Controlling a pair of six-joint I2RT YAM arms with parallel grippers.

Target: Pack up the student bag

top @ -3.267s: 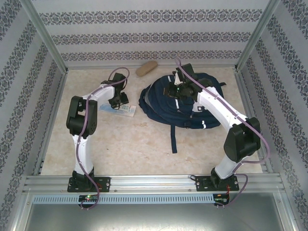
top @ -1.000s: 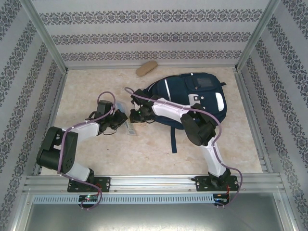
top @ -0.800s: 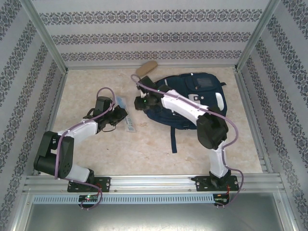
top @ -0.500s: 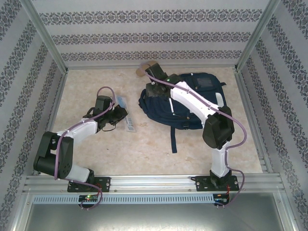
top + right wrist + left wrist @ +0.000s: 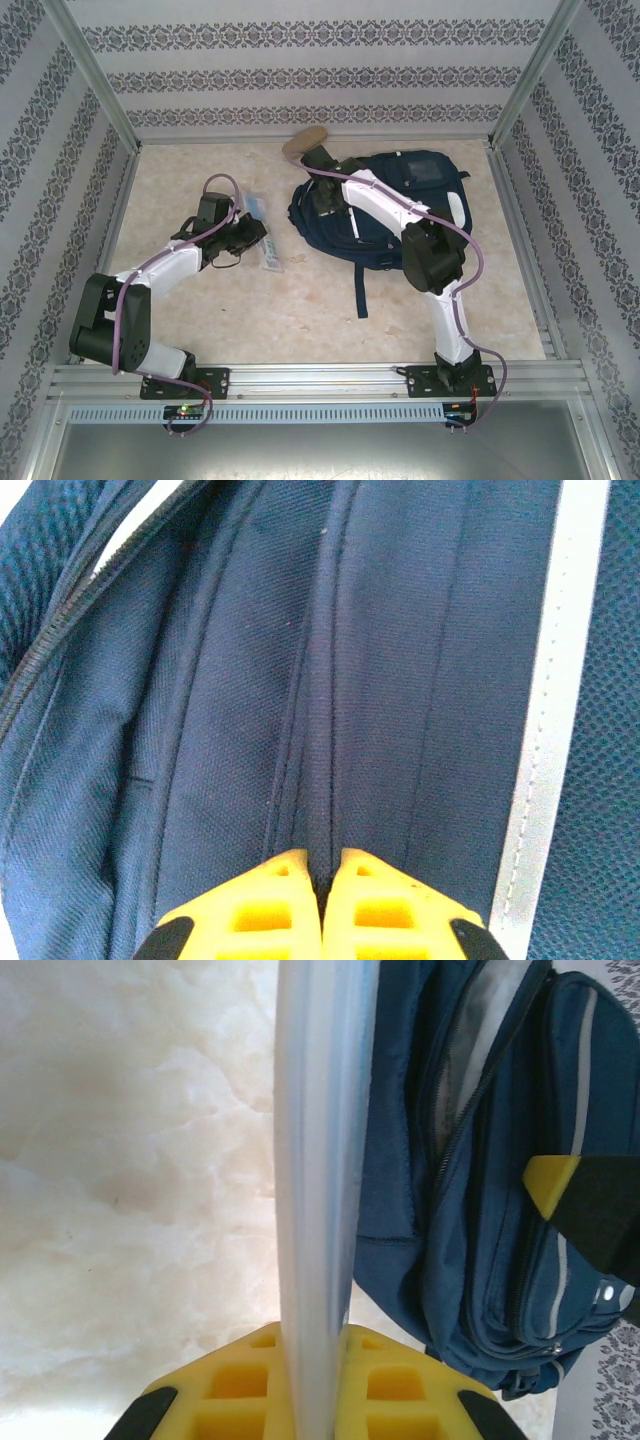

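Navy-blue fabric student bag [image 5: 400, 215], a large backpack with a thin white stripe and pale patches, lies flat toward one o'clock of the beige marbled table [image 5: 300, 320] in the overhead view. The right gripper [image 5: 322, 197] sits on the bag's nine-o'clock edge. The left gripper [image 5: 247, 238] hangs toward ten o'clock of the table, carrying a thin pale-blue flat slab [image 5: 272, 262]. A tan oblong pouch [image 5: 300, 145] rests at twelve o'clock by the far wall.

From the left wrist, we see yellow fingers [image 5: 240, 1390] clenched on the slab [image 5: 320, 1160], which stands edge-on. The bag [image 5: 470, 1220] lies at its three o'clock, one zipped mouth apparently parted.

From the right wrist, the claw [image 5: 322, 865] is pinched tight on a raised fold of the bag's cloth [image 5: 200, 730].

We judge the step in hand to be opening the bag for the slab. The next move calls for lifting that fold to widen the mouth, then steering the slab edge-first toward three o'clock into the gap without snagging the zipper.
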